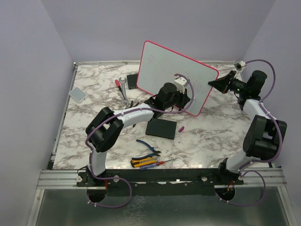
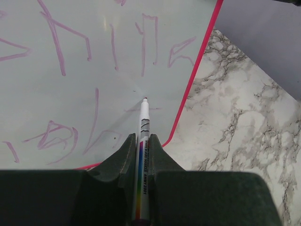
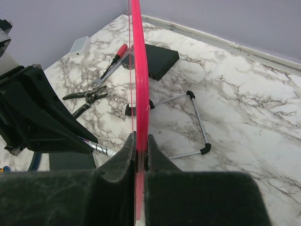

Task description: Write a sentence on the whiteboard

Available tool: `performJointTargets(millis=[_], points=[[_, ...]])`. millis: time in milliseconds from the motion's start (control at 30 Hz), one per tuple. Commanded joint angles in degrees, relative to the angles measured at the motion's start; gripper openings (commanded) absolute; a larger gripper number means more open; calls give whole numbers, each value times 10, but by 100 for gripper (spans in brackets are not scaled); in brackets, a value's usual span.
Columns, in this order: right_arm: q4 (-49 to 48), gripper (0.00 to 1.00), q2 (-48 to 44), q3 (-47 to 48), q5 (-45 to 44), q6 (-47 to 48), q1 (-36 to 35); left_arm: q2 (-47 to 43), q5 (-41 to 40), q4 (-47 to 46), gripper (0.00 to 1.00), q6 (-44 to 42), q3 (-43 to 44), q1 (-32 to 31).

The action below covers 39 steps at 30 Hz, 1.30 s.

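The whiteboard (image 1: 162, 70), pink-framed, stands tilted at the back of the table. Pink handwritten strokes of the sentence (image 2: 56, 47) cross its white face (image 2: 94, 84). My left gripper (image 2: 142, 141) is shut on a white marker (image 2: 143, 125). The marker's tip points at the board near its lower right corner; contact cannot be told. From above, the left gripper (image 1: 181, 94) is in front of the board. My right gripper (image 3: 139, 141) is shut on the board's pink frame edge (image 3: 139, 70), at its right side (image 1: 214, 84).
A black square slab (image 1: 161, 128) lies in front of the board, with a small pink cap (image 1: 181, 128) beside it. Pliers (image 1: 149, 149) and screwdrivers (image 1: 146, 163) lie near the front edge. A wrench (image 1: 123, 89), a grey pad (image 1: 77, 93) and the wire stand (image 3: 197, 117) are also on the table.
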<state>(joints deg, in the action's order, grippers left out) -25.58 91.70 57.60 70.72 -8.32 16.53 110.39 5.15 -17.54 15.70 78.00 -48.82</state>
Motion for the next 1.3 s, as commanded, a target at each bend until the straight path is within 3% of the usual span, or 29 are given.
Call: performJointTargets(millis=[0, 700, 1267], points=[[43, 1, 11, -9, -4, 36, -13, 9, -18, -8, 0, -11, 0, 1], [43, 1, 12, -8, -5, 36, -14, 14, -30, -25, 0, -4, -67, 1], [43, 1, 13, -8, -5, 36, -14, 30, -16, -39, 0, 12, -68, -1]])
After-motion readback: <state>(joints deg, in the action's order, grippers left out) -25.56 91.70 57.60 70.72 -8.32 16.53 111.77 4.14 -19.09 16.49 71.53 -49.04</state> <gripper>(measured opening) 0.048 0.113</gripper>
